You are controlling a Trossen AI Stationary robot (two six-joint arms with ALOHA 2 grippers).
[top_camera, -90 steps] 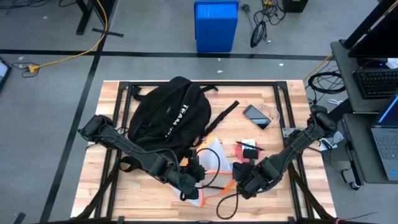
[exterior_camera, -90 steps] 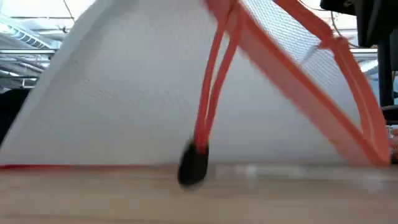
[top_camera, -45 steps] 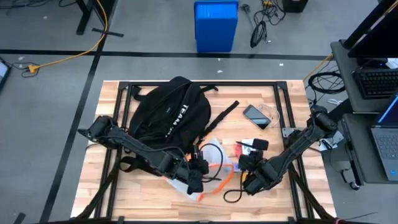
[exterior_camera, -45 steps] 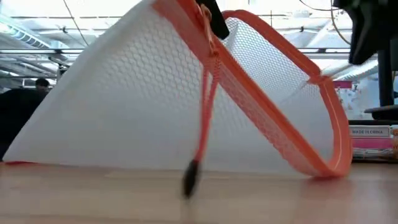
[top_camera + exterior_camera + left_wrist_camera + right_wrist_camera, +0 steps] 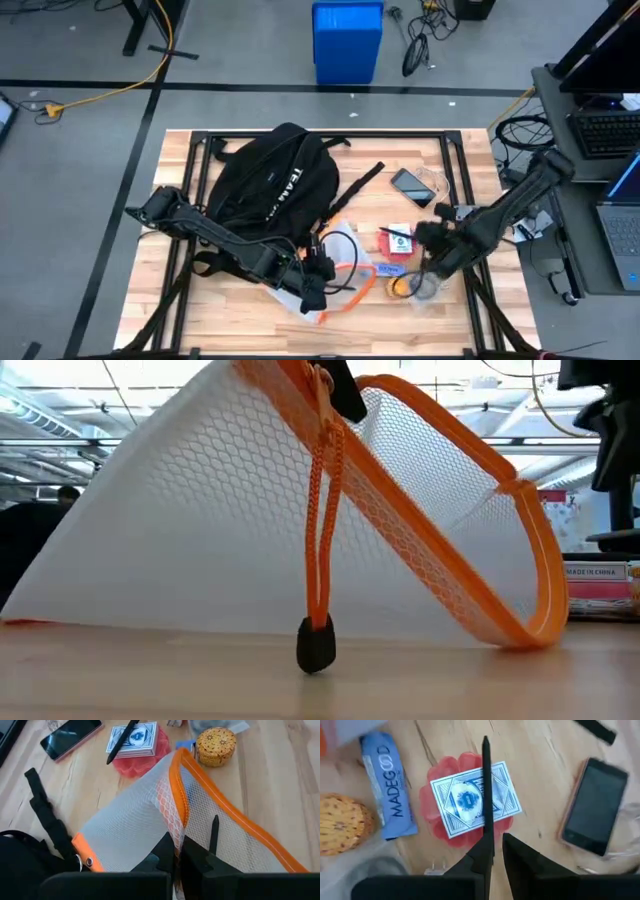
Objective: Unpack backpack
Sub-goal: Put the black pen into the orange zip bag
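Right gripper (image 5: pixel 432 236) withdrawn, slightly open and empty over the card deck (image 5: pixel 470 800).
Mesh pouch (image 5: pixel 335 275) is still pinched by the left gripper (image 5: pixel 312 285) (backpack (image 5: pixel 270 185) unpacking well along).

Black backpack (image 5: pixel 272 185) with white lettering lies slumped, apparently flat, on table's far-left

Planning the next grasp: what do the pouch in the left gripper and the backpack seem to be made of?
The pouch held by the left gripper looks like soft white mesh fabric, with a honeycomb weave, orange binding and a cord zipper pull. The backpack seems to be matte black woven fabric, slumped and creased, with white lettering.
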